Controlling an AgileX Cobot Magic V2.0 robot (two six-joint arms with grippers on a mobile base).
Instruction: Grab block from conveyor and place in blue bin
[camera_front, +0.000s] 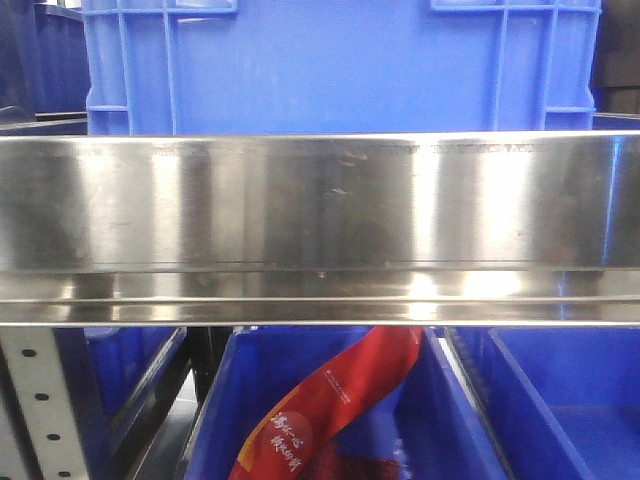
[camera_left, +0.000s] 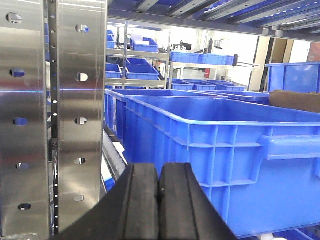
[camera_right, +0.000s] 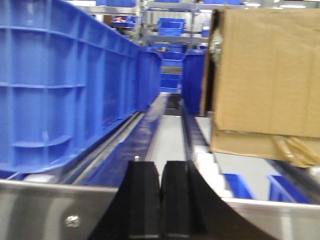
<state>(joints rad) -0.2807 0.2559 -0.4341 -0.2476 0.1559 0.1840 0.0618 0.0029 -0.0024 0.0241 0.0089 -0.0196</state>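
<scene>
Black claw fingers fill the bottom of both wrist views. On the left, the left claw (camera_left: 158, 200) is seen clenched, its two ribbed fingers pressed together with nothing between them. Just left of it stands a perforated steel post (camera_left: 80, 115), and to its right, close ahead, a large blue bin (camera_left: 225, 165) is seen side-on, its open top above the claw. More blue bins are stacked on shelves behind.

On the right, the right claw (camera_right: 160, 205) is likewise clenched on nothing. It is held just above a steel rail (camera_right: 40, 210). A tall blue crate (camera_right: 60, 85) is seen to its left, a cardboard box (camera_right: 265, 75) to its right, and a roller track (camera_right: 172, 140) runs straight away between them.

From the front view, a broad steel beam (camera_front: 320, 220) is seen across the middle, with a blue crate above it and, below, a lower bin (camera_front: 260, 400) holding a red packet (camera_front: 330, 400).

No block is shown in any view, and no dark belt is seen either, so its bearing from either claw, its long axis and the nearer arm cannot be told. The block is judged yet to be found before any reach can be planned.
</scene>
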